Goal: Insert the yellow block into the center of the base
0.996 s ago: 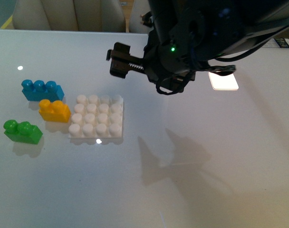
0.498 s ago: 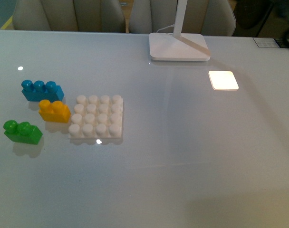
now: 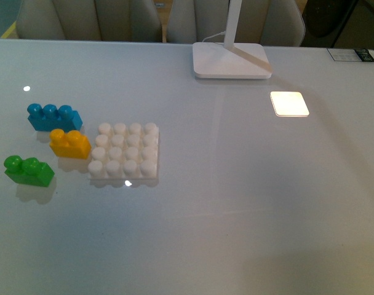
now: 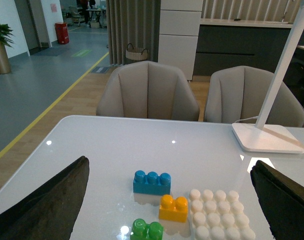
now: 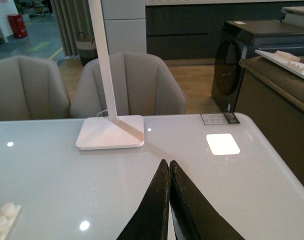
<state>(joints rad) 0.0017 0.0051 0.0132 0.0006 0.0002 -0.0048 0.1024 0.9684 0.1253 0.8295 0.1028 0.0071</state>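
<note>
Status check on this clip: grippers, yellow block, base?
Left gripper open, empty. Right gripper shut, empty. Yellow block on table beside base, not inserted. Base studs bare.

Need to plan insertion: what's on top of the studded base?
Nothing: the base shows only bare studs. The yellow block stands beside it, on the table. No stud is covered.

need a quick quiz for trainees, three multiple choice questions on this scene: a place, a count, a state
1. Where is the yellow block? A: on the table beside the base. B: on top of the base. C: in a claw.
2. How many studs has the blue brick? A: two. B: four. C: three.
3. How is the right claw? A: wide open. B: shut, empty. C: shut on a brick.
Answers: 1 A, it rests left of the base. 2 C, three tops in a row. 3 B, fingers meet, nothing between.
</note>
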